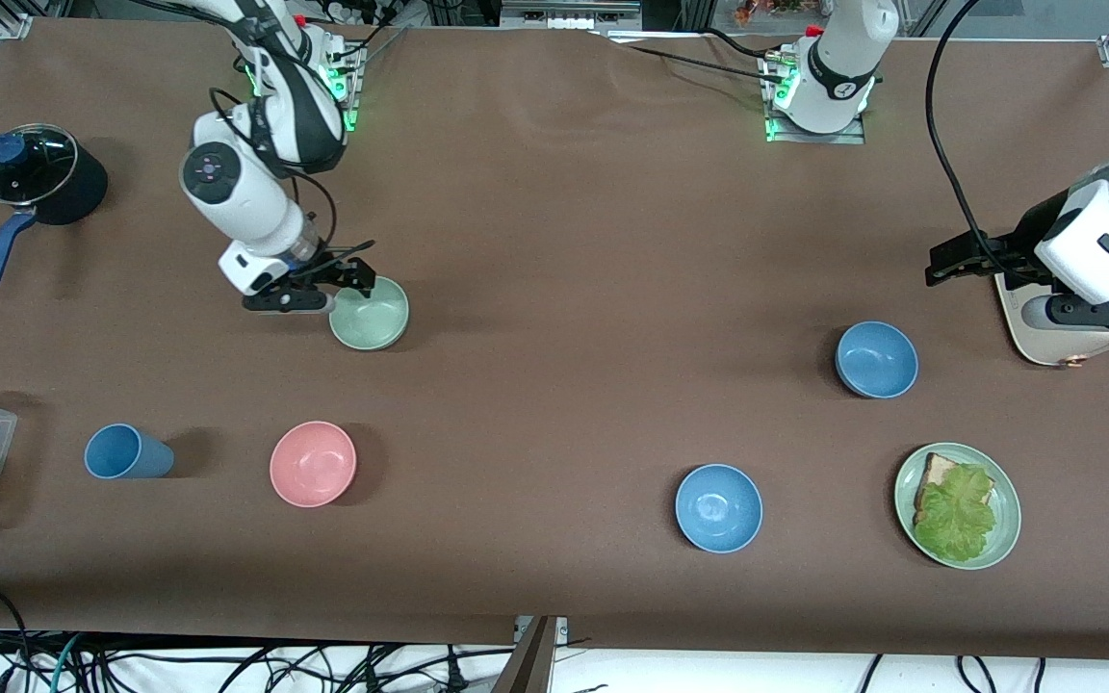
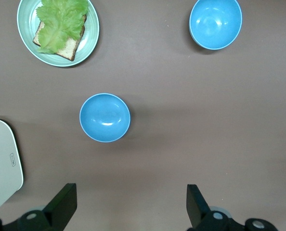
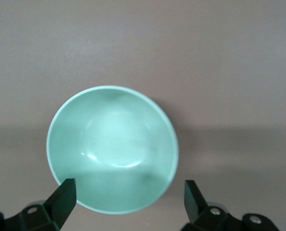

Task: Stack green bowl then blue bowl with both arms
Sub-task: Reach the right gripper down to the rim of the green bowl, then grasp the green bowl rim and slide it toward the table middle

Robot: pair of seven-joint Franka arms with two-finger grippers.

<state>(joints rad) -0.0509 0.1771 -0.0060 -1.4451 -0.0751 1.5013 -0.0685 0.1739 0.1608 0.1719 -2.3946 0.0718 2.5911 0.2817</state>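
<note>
Right gripper point(image 1: 335, 289) sat spread wide at the green bowl point(image 1: 370, 313), rim edge below its fingertips, nothing clamped.
Left gripper point(image 1: 949, 262) hung open and waiting over bare table point(image 1: 612, 241) at its arm's end; the blue bowl point(image 1: 876, 359) sat near it, closer to the front camera, with clear cloth all round, well apart from the brighter blue bowl point(image 1: 718, 507) and green plate point(image 1: 1005, 539).

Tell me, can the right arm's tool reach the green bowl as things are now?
Probably yes: the right tool hangs open at the green bowl, and nothing lies between them.
</note>
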